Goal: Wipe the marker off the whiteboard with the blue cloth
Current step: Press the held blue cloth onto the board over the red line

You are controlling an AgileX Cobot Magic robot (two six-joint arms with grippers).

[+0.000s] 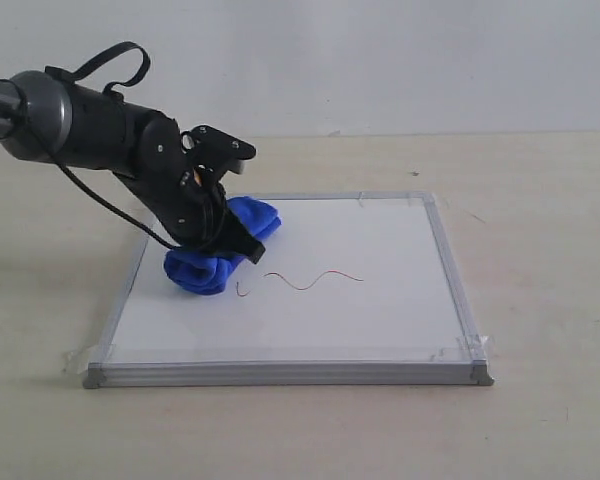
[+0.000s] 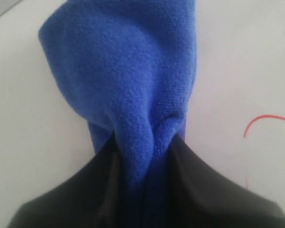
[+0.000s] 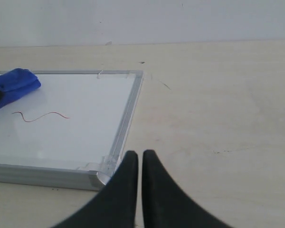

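While your left gripper [image 1: 230, 238] bears down on the whiteboard [image 1: 380, 300], its jaws are clamped tight on the blue cloth [image 1: 205, 270]. In the left wrist view the two black fingers [image 2: 204, 190] squeeze the fabric [image 2: 128, 71] into a narrow fold between them, and the rest of it bulges out beyond their tips. The cloth rests on the white surface, on the half of the board toward the left side of the desk [image 1: 540, 200], nearer the desk edge that meets the wall [image 1: 380, 60].

You can see the marker [image 1: 305, 283] as a thin reddish squiggle beside the cloth, its hooked end just short of the blue fabric; whether the two touch, you cannot tell. The line runs from there toward the middle of the board.

Your right gripper [image 3: 140, 159] is held up well away from the board. Its jaws stand nearly together, with only a thin slit between them and nothing in it.
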